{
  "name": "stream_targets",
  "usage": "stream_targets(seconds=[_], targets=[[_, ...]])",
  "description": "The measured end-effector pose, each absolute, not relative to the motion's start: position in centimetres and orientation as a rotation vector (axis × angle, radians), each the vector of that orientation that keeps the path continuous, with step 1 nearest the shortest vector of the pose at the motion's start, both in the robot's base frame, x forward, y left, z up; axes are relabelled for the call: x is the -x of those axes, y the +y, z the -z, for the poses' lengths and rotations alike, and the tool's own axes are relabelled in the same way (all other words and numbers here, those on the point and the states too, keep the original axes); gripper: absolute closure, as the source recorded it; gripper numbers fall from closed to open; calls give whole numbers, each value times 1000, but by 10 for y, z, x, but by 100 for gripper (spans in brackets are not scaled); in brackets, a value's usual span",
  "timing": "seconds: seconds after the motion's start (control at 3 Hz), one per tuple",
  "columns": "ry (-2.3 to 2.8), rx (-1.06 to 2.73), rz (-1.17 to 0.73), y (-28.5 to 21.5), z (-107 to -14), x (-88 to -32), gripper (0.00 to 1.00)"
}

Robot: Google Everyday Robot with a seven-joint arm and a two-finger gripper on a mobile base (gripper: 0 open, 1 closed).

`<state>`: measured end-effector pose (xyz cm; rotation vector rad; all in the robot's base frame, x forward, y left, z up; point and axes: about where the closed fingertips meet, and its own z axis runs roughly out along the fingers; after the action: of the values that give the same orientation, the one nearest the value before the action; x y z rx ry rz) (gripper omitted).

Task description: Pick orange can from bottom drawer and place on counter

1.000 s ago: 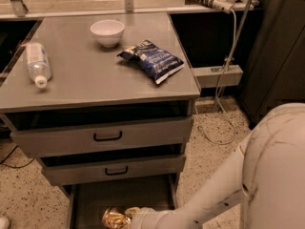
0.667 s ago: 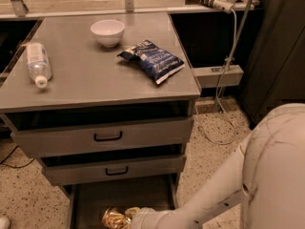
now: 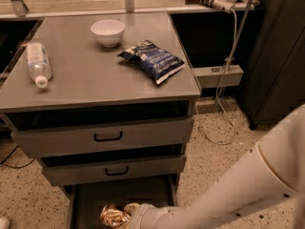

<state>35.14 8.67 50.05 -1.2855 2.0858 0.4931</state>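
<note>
The orange can [image 3: 111, 215], shiny golden-orange and dented, lies in the open bottom drawer [image 3: 86, 199] at the lower edge of the view. My gripper [image 3: 127, 213] reaches into the drawer from the right on the white arm [image 3: 224, 194] and is closed on the can's right side, low in the drawer. The counter [image 3: 90, 75] is the grey top of the cabinet above.
On the counter lie a clear plastic bottle [image 3: 37, 63] at the left, a white bowl [image 3: 107, 32] at the back and a blue snack bag [image 3: 152, 59] at the right. Two closed drawers with black handles [image 3: 107, 137] sit above the open one. Cables [image 3: 224, 104] hang at the right.
</note>
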Motion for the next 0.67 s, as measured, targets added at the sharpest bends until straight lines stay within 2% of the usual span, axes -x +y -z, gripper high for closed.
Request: stream_targets(seconds=[0.67], targets=[[2005, 1330, -392, 81, -560, -357, 100]])
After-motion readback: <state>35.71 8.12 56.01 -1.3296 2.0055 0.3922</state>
